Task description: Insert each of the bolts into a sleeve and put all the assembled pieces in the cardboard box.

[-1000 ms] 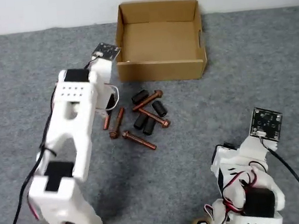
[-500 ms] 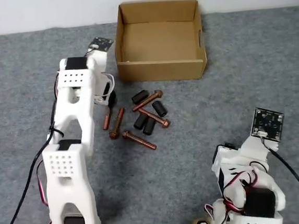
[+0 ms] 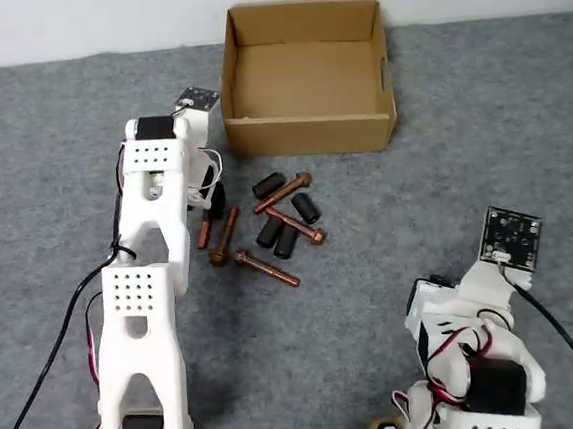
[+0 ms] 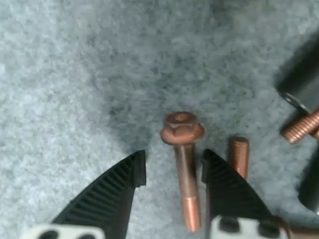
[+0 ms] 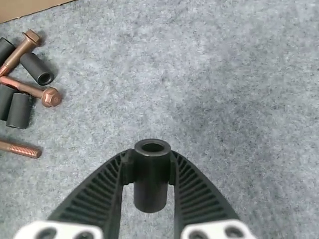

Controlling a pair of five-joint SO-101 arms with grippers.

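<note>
Several copper bolts and black sleeves lie loose on the grey carpet in front of the cardboard box (image 3: 309,132). My left arm (image 3: 156,216) stretches out to the left edge of this pile. My left gripper (image 4: 173,167) is open low over the carpet, one finger on each side of a copper bolt (image 4: 183,169) without touching it. A second bolt (image 4: 239,157) lies just outside one finger. My right gripper (image 5: 151,162) is shut on a black sleeve (image 5: 151,181), held with its hole facing up, over bare carpet near the right arm's base (image 3: 468,339).
The box stands open at the back centre with nothing visible inside. Other bolts (image 3: 266,268) (image 3: 295,224) and sleeves (image 3: 306,207) (image 3: 268,185) lie close together between the arms. Bare carpet spreads to the right of the pile.
The left arm has stretched forward and brought its gripper down at the leftmost bolts. The right arm has stayed still with the sleeve.
</note>
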